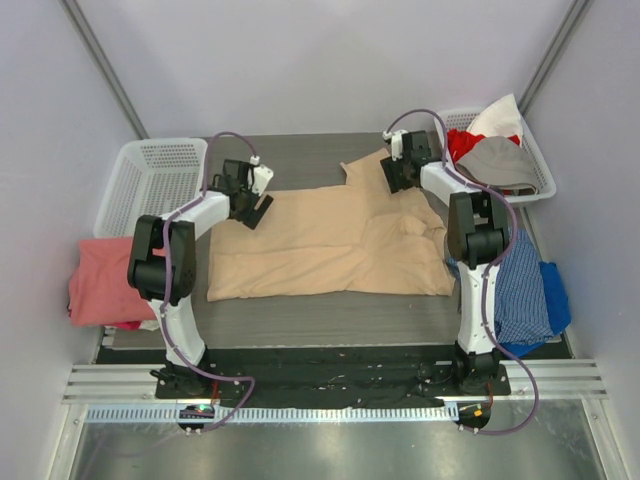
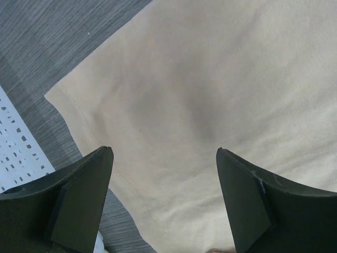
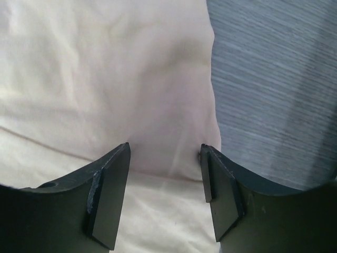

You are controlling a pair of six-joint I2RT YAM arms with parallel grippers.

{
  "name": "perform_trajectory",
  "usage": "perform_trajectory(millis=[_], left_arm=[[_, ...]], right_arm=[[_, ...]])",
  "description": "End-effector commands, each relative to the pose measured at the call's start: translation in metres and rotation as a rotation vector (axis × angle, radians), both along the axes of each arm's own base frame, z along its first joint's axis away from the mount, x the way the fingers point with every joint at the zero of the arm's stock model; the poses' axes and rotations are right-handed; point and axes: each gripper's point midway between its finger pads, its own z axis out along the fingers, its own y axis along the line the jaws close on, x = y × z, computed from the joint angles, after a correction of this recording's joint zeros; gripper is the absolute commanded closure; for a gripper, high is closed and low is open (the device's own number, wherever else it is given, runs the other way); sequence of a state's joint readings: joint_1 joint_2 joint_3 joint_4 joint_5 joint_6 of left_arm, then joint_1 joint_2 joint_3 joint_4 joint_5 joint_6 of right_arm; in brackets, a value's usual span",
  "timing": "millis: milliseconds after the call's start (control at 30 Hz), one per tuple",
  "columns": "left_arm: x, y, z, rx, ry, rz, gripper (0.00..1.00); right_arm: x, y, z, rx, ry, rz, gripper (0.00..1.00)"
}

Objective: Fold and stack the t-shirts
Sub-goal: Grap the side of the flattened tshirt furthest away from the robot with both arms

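Overhead view: the tan t-shirt point(image 1: 340, 245) is spread across the grey counter point(image 1: 300, 150), between and nearer than both pincers. The left pincer point(image 1: 255, 210) is held over its far left corner, the right pincer point(image 1: 398, 178) over its far right part, beside a sleeve. The salmon-pink t-shirt point(image 1: 100, 280) lies bunched at the counter's edge, well apart from the left pincer and outward of that arm.

Left wrist view: the left pincer point(image 2: 164, 153) is open wide, nothing between its jaws. A double-stitched hem and one corner of the smooth, matte shirt are seen below it, a detail not resolved from above. A white perforated basket point(image 2: 16, 153) appears just outward of the left finger.

Right wrist view: the right pincer point(image 3: 164, 147) is open, less widely, over soft, creased cloth. The shirt's edge runs just beside the right finger, with streaked counter beyond.

A second white basket point(image 1: 535, 160), heaped with red, grey and white garments, stands outward of the right pincer. Blue checked cloth point(image 1: 520, 285) is partly hidden by the right arm.
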State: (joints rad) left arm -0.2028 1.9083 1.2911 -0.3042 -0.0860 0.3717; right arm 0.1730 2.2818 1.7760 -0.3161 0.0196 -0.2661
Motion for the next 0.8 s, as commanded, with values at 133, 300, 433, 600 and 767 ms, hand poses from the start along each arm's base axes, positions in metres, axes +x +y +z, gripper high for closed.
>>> perform_trajectory(millis=[133,300,433,600,767], left_arm=[[-0.002,-0.003,-0.005,-0.008,0.008,-0.026,0.16],[-0.005,-0.002,-0.015,-0.007,0.027,-0.026,0.16],[-0.007,-0.003,-0.015,-0.012,0.024,-0.027,0.16],[-0.007,-0.004,-0.009,-0.025,0.012,-0.019,0.16],[-0.011,-0.003,-0.002,-0.029,0.001,-0.014,0.16]], right_arm=[[-0.006,-0.006,0.031,-0.046,-0.068,0.028,0.37],[-0.005,-0.008,0.026,-0.059,-0.075,0.027,0.37],[-0.004,-0.005,0.04,-0.04,-0.097,0.024,0.37],[-0.006,-0.005,0.071,-0.021,-0.147,0.019,0.37],[-0.021,0.0,0.112,-0.004,-0.192,0.036,0.37]])
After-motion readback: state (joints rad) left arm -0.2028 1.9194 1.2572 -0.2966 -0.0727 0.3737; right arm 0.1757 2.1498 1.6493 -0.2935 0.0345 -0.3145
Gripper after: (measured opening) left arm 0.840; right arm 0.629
